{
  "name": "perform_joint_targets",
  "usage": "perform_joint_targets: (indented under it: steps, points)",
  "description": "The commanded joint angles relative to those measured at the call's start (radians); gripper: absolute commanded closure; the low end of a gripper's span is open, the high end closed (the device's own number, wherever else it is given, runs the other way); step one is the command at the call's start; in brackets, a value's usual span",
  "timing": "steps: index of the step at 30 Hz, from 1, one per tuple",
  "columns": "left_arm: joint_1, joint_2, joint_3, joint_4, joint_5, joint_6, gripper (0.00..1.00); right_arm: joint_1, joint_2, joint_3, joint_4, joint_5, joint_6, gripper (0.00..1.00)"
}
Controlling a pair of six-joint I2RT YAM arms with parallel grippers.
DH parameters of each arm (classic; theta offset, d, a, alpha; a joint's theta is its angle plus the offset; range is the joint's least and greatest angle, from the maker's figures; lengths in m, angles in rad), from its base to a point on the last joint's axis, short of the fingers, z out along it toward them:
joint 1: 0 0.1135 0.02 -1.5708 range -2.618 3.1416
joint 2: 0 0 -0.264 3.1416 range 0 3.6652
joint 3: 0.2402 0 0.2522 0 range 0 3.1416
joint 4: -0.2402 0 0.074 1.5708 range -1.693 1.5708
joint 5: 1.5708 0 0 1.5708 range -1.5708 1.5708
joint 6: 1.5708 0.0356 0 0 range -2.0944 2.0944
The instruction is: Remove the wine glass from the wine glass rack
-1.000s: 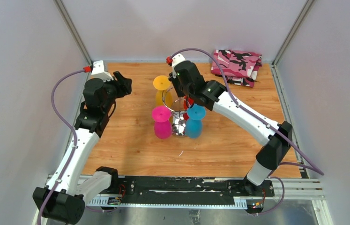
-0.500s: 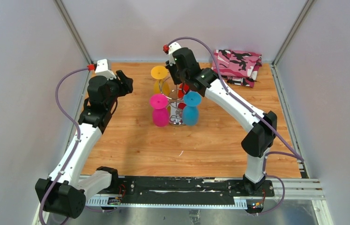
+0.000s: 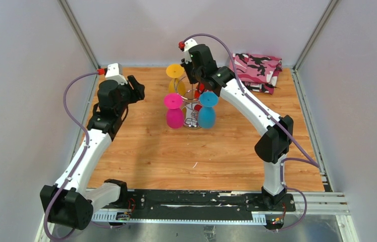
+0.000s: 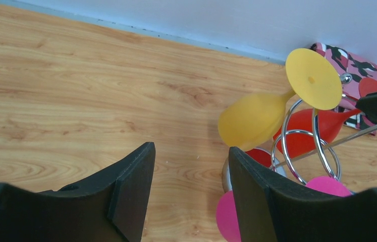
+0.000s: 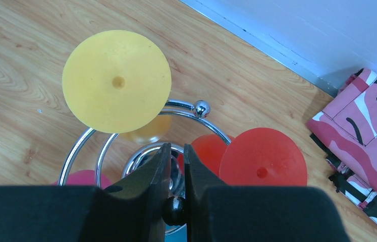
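Chrome wire makes up the rack (image 3: 192, 115), which stands on the wooden bench (image 3: 151, 151) a little beyond its middle. Four glasses hang on it bowl down, with their flat feet uppermost. Seen from above and taking the rack as the dial, the yellow glass (image 3: 175, 71) is at 11 o'clock. The red glass (image 3: 199, 94) is at 1 o'clock, mostly hidden under the right arm. The blue glass (image 3: 207, 109) is at 4 o'clock and the pink glass (image 3: 174, 112) at 8 o'clock.

From the right wrist, the right fingers (image 5: 156, 174) are directly over the rack's centre, pressed almost together. They pinch a small dark ball (image 5: 174, 212), seemingly the top of the rack's post. The yellow foot (image 5: 117, 80) lies at 11 o'clock of them and the red foot (image 5: 263, 157) at 2 o'clock. A chrome loop (image 5: 201, 108) curves between the two feet.

Spread wide and holding nothing, the left fingers (image 4: 130, 194) hang above bare bench at 9 to 10 o'clock of the rack, near it but apart. They face the yellow glass and the wire loops (image 4: 302, 146).

A pink camouflage cloth (image 3: 255, 66) lies folded at the bench's far right corner, 2 o'clock of the rack.
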Motion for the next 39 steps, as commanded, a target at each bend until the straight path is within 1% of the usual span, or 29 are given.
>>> perform_joint_targets:
  steps: [1,5,11,12,13,16,19,23,27,30,33,36,39]
  points:
    - [-0.003,0.011,-0.005,0.033,-0.014,0.013,0.39,-0.026,-0.018,0.073,0.072,0.05,-0.057,1.0]
    - [-0.003,0.018,-0.007,0.037,-0.016,0.015,0.39,-0.053,-0.018,0.067,0.067,-0.002,-0.048,1.0]
    - [-0.003,0.042,-0.009,0.047,-0.002,0.003,0.39,-0.055,0.014,0.07,0.057,-0.038,-0.037,1.0]
    - [-0.003,0.044,-0.01,0.048,-0.002,0.002,0.39,-0.055,0.018,0.071,0.057,-0.037,-0.035,0.95]
    - [-0.003,0.047,-0.009,0.047,-0.001,0.002,0.39,-0.055,0.021,0.071,0.057,-0.038,-0.034,0.88]
    - [-0.003,0.05,-0.009,0.046,-0.007,0.007,0.39,-0.054,0.02,0.068,0.06,-0.035,-0.036,0.71]
    - [-0.003,0.051,-0.011,0.045,-0.011,0.009,0.39,-0.055,0.005,0.057,0.067,-0.02,-0.037,0.6]
    - [-0.003,0.054,-0.011,0.05,-0.005,0.007,0.39,-0.056,-0.033,0.034,0.079,-0.015,-0.045,0.42]
    - [-0.003,0.065,-0.005,0.061,0.014,-0.004,0.38,-0.056,-0.115,-0.044,0.125,0.01,-0.038,0.23]
    - [-0.003,0.08,0.02,0.067,0.048,-0.02,0.37,-0.059,-0.187,-0.117,0.153,0.042,-0.029,0.16]
    - [-0.003,0.106,0.061,0.08,0.124,-0.043,0.36,-0.071,-0.255,-0.177,0.15,0.068,-0.024,0.15]
    - [-0.003,0.147,0.114,0.087,0.204,-0.101,0.33,-0.075,-0.369,-0.3,0.213,0.114,-0.026,0.15]
    - [-0.001,0.192,0.165,0.149,0.292,-0.164,0.32,-0.083,-0.476,-0.417,0.269,0.153,-0.029,0.14]
